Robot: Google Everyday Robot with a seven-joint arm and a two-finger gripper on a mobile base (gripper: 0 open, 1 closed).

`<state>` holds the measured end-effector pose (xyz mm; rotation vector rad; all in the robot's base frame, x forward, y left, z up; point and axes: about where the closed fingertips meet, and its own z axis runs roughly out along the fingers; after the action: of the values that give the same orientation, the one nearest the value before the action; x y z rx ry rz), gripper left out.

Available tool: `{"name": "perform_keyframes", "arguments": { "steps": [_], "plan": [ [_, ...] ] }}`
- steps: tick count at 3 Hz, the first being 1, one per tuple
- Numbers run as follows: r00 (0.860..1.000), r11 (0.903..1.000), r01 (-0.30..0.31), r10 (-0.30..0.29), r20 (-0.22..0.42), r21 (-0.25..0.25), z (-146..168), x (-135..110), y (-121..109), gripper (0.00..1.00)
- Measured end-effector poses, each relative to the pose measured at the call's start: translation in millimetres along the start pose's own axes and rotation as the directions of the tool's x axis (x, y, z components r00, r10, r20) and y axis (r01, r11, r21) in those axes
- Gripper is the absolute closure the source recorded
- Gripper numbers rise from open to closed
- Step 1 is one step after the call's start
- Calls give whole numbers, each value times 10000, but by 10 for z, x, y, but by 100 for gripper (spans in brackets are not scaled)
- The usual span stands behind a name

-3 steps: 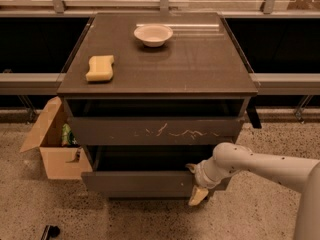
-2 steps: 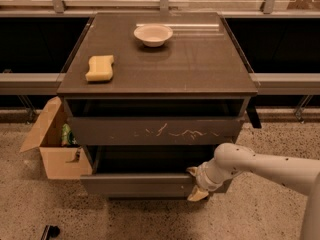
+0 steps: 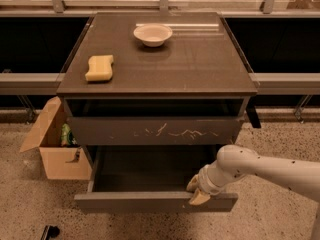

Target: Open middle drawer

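Note:
The middle drawer (image 3: 135, 202) is a wide, shallow dark-grey drawer, pulled out toward me, and its smooth grey inside (image 3: 145, 166) shows. My gripper (image 3: 197, 190) is at the right part of its front panel, on the top rim. One cream finger is inside the drawer and the other (image 3: 200, 198) is on the outer face, so the jaws clamp the panel. My white arm (image 3: 260, 166) reaches in from the right.
The scratched drawer front (image 3: 155, 130) above stands slightly out. A white bowl (image 3: 153, 34) and a yellow sponge (image 3: 99, 67) lie on the cabinet top (image 3: 200, 69). An open cardboard box (image 3: 55, 149) stands at the cabinet's left. A small black object (image 3: 49, 231) lies on the floor.
The middle drawer has slid further out toward me, with my gripper moving along on its front rim. More of the grey inside shows now.

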<state>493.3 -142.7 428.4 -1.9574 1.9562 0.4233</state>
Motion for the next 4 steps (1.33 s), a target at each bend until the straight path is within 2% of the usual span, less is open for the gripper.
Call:
{"name": "perform_keyframes", "arguments": {
  "steps": [1, 2, 4],
  "plan": [
    [9999, 9999, -116, 117, 92, -73, -2, -10, 80, 100],
    [9993, 9995, -274, 277, 252, -135, 11, -24, 166, 82],
    [9993, 9995, -274, 277, 252, -136, 12, -24, 166, 36]
  ]
}}
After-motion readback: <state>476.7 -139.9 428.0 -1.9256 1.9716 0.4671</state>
